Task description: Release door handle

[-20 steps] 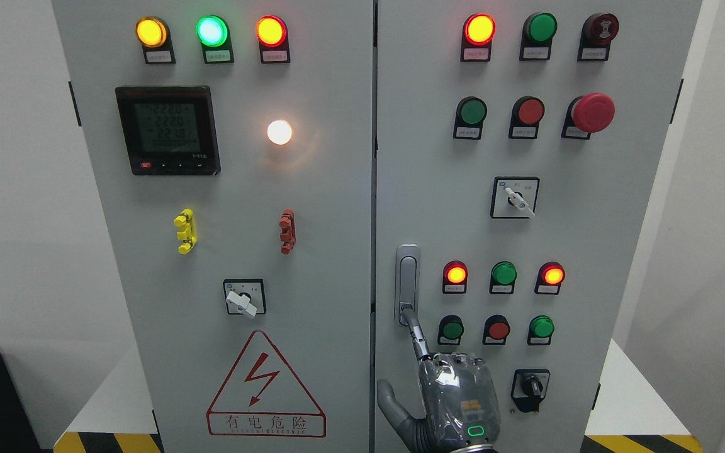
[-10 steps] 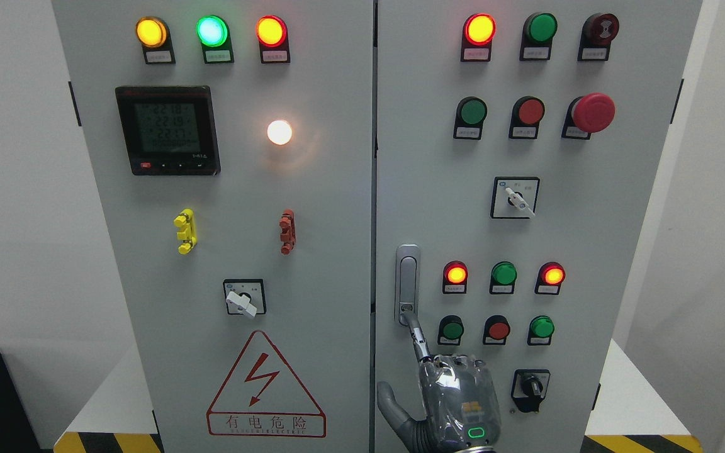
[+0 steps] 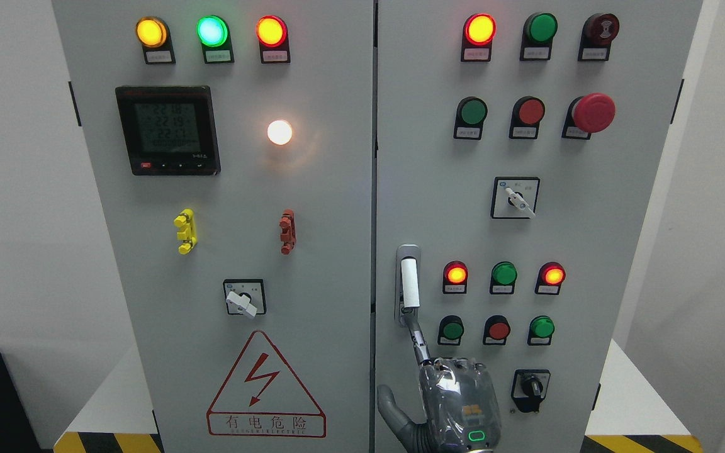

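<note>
The door handle (image 3: 409,283) is a slim grey and white lever in a recessed plate at the left edge of the cabinet's right door (image 3: 589,251). Its white lever stands out from the plate. My right hand (image 3: 457,402) comes up from the bottom edge, below the handle. Its index finger (image 3: 418,336) is stretched up and its tip touches the handle's lower end. The other fingers are curled, the thumb sticks out to the left, and the hand holds nothing. The left arm is out of view.
Lit and unlit push buttons (image 3: 503,274) and a black rotary switch (image 3: 531,385) sit just right of the hand. A red emergency stop (image 3: 593,112) is at the upper right. The left door (image 3: 211,251) carries a meter, lamps and a high-voltage warning sign (image 3: 265,393).
The handle's lever has sprung out of its recess and now shows white. The right hand has stayed in place with its index fingertip at the handle's lower end.
</note>
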Available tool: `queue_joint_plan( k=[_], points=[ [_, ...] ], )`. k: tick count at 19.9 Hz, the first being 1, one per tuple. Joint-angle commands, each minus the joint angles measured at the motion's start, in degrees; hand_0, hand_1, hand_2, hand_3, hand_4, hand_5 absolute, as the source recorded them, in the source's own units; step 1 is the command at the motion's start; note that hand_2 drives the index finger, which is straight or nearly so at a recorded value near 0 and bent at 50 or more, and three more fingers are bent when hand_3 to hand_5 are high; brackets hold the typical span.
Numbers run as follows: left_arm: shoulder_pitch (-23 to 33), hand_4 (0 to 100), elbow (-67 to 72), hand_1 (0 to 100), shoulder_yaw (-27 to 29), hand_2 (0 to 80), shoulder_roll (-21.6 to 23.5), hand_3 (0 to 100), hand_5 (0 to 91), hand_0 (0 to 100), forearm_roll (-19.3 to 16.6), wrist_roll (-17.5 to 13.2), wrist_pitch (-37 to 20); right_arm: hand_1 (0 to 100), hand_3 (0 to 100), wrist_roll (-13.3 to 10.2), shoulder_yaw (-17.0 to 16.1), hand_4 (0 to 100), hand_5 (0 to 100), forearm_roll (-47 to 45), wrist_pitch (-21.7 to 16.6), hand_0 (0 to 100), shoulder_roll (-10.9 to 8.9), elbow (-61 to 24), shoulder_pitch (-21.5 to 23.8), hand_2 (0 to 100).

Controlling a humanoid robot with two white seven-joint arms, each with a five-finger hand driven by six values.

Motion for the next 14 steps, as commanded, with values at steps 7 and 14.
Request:
queue_joint_plan(
  k=[7,14],
  points=[
    [0.0,1,-1.0,0,-1.1,2.4,0.0,9,0.0,0,0.0,0.0,0.0,32,100,-0.3,0.0,100,98,0.0,0.0,35,-0.08,0.6,0.4,3],
    [0.0,1,-0.9,0,-1.1,2.5,0.0,9,0.0,0,0.0,0.0,0.0,32,100,-0.8,0.1,100,98,-0.4,-0.2,34,-0.08,-0.1,0.3,4]
  ],
)
